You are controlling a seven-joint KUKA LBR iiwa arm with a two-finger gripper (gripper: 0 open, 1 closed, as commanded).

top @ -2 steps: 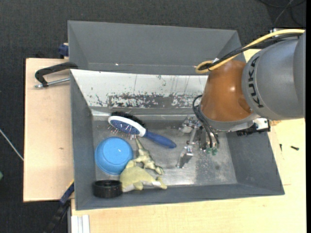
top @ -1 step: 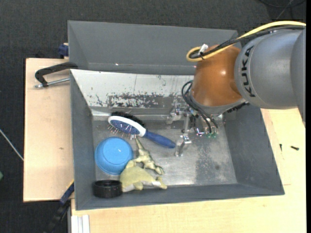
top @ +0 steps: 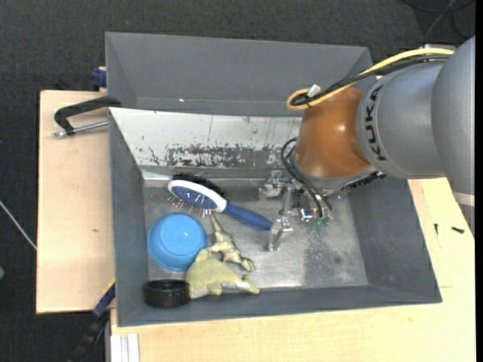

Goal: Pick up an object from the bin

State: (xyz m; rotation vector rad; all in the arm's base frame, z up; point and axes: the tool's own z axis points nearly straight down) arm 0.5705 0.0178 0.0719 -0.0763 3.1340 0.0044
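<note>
My gripper (top: 281,231) hangs over the middle of the bin floor, below the orange wrist cover, with its metal fingers pointing down and left. Nothing shows between the fingers. Just to its left lies a blue and white hairbrush (top: 210,200), whose blue handle ends close to the fingertips. A pale yellow-green toy dinosaur (top: 219,268) lies lower left of the gripper, near the front wall.
A blue bowl (top: 176,241) sits upside down at the left, touching the dinosaur. A black ring-shaped roll (top: 166,293) rests in the front left corner. The arm reaches in from the right over the bin's right wall.
</note>
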